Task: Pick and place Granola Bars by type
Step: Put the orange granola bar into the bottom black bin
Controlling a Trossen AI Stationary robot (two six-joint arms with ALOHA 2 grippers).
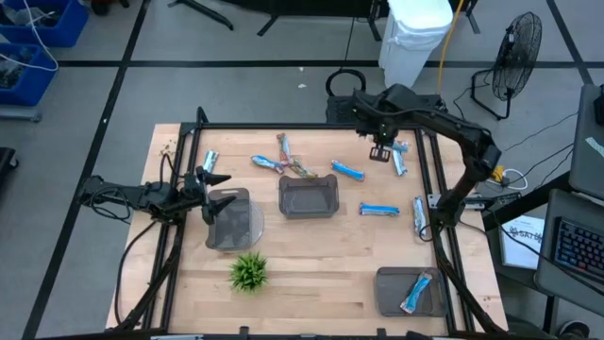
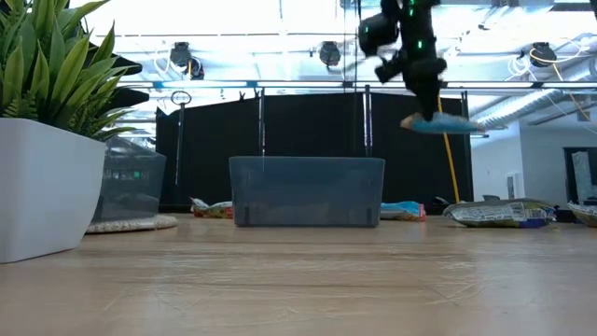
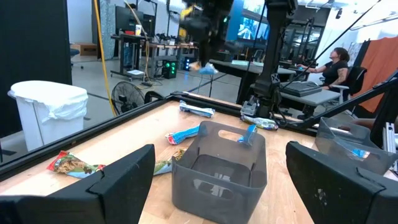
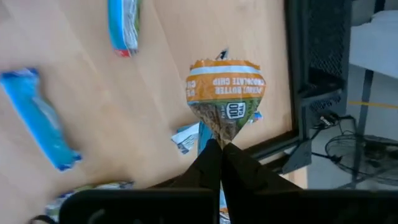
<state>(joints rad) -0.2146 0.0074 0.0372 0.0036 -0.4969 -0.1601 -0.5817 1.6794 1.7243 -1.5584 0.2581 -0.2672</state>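
Four cameras on my rig: one overhead, one at worktop level, one on each wrist.

My high view looks straight down on the whole worktop [image 1: 311, 274]; the low one sits at its surface, facing level across to the room. My left wrist camera looks across the middle grey tray [image 3: 217, 165], shared with both fixed views; my right wrist camera looks steeply down, close on a held granola bar [image 4: 225, 99].

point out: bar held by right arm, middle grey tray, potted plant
held granola bar [image 4: 225, 93], right wrist view, on its orange printed end.
middle grey tray [image 1: 309, 197], high view, on its floor.
potted plant [image 1: 249, 272], high view, on its leaves.
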